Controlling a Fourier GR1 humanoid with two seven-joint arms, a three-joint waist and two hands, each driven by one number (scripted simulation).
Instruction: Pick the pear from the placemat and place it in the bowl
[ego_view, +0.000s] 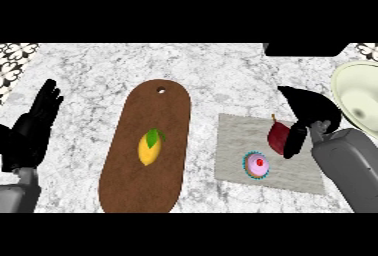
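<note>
— Two hands logged?
— Yes. My right hand (314, 116) reaches for the dark red pear (279, 138) on the grey placemat (236, 150); left hand (33, 125) rests open. Cream bowl (351, 90) nearby.

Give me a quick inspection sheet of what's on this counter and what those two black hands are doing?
Surface: marble counter.
Job's things: dark red pear on the grey placemat, not yet in the right hand; pale bowl at right edge.
Clutter: brown cutting board carrying a lemon; cupcake on the placemat.
Hands: right reaching for the pear; left hand open, resting at left.
Cables: nothing seen.
Surroundings: patterned tiles at the corner.
</note>
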